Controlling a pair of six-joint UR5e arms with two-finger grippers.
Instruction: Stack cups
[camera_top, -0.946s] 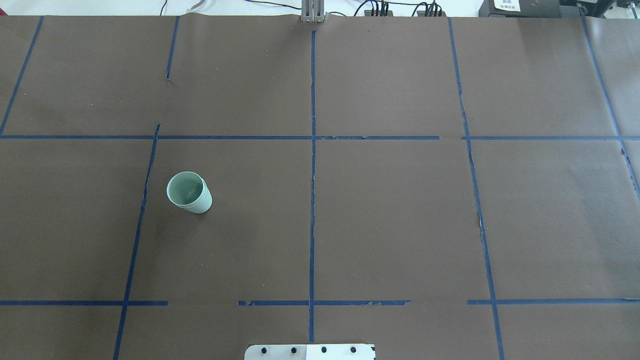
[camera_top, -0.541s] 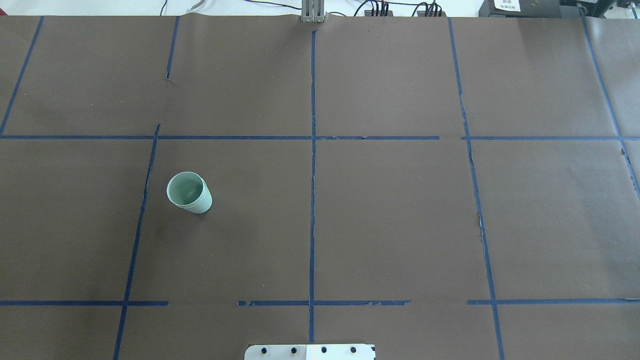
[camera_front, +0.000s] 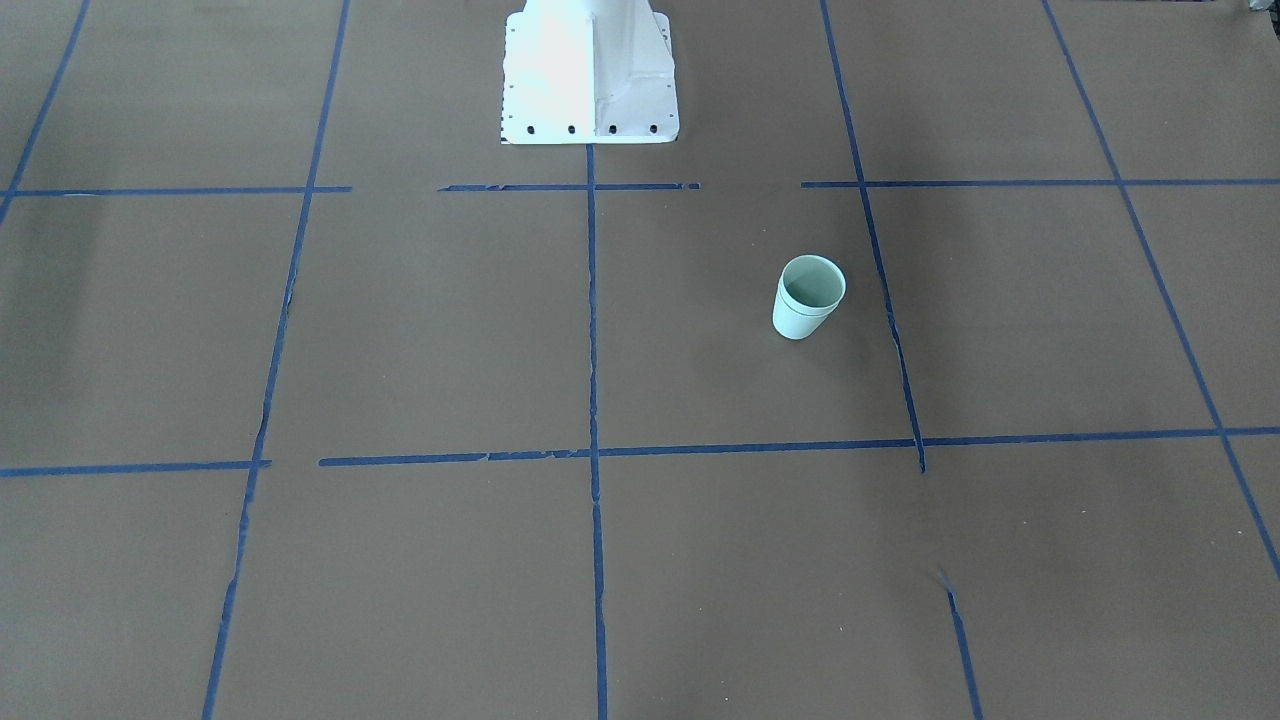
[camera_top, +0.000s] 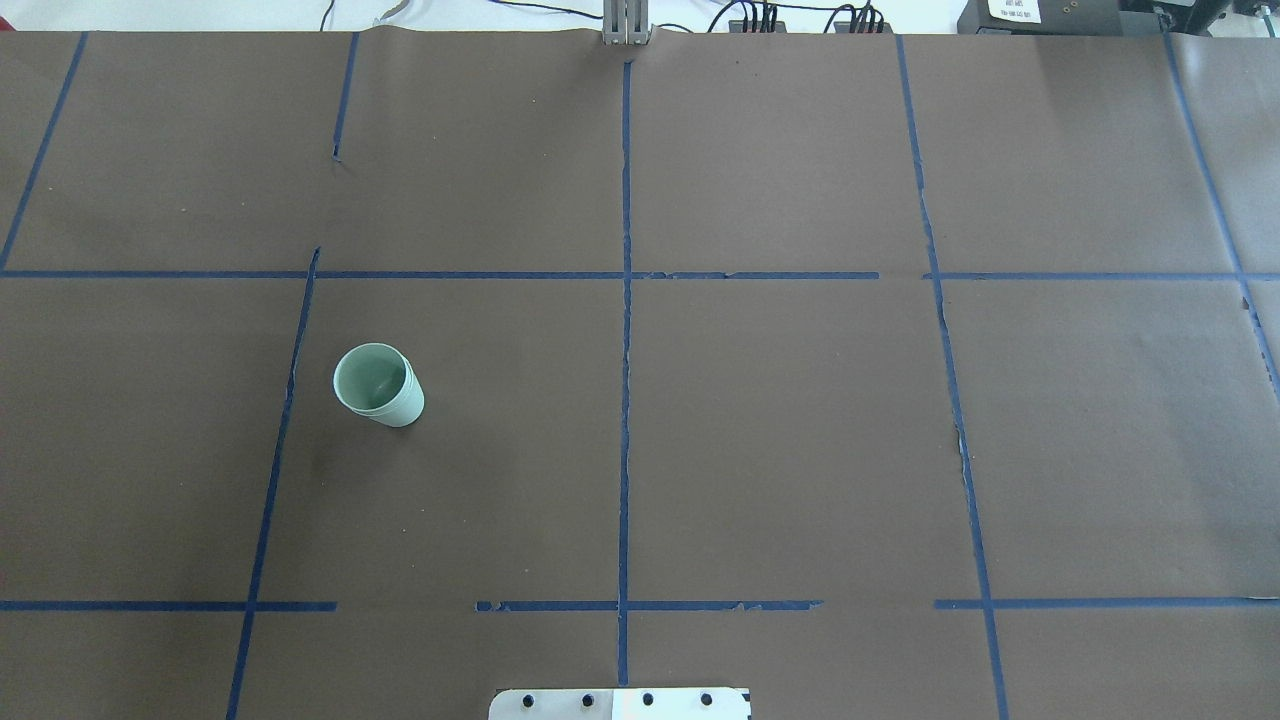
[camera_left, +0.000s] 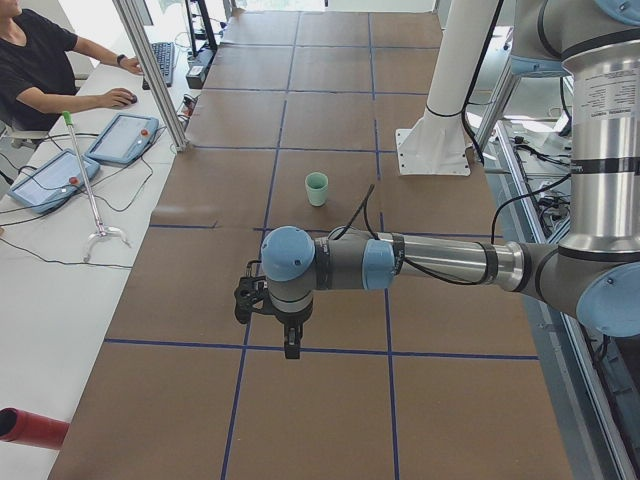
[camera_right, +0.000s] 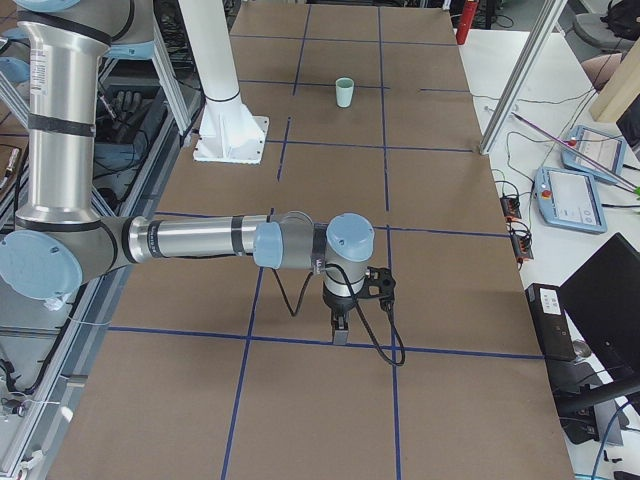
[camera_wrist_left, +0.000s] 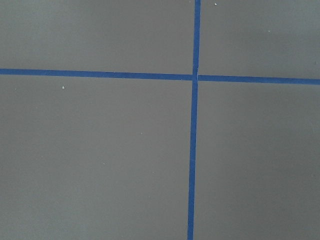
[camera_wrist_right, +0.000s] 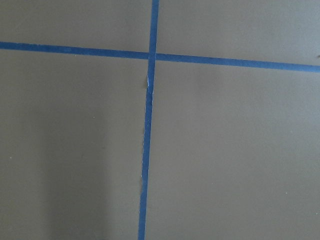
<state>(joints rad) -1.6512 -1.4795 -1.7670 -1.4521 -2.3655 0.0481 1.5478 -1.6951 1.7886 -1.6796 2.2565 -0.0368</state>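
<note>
The two pale mint-green cups (camera_top: 378, 386) stand upright as one nested stack on the brown table cover, on the robot's left half, with a double rim showing in the front-facing view (camera_front: 808, 298). The stack also shows in the exterior left view (camera_left: 317, 188) and the exterior right view (camera_right: 345, 92). My left gripper (camera_left: 290, 345) hangs far from the stack, near the table's left end, pointing down. My right gripper (camera_right: 340, 332) hangs near the table's right end. Both show only in the side views, so I cannot tell whether they are open or shut. Both wrist views show only brown cover and blue tape.
Blue tape lines (camera_top: 625, 350) divide the brown cover into squares. The white robot base plate (camera_front: 590, 80) sits at the robot's edge. An operator (camera_left: 40, 70) sits beside tablets (camera_left: 55, 178) past the far edge. A metal post (camera_left: 150, 70) stands there.
</note>
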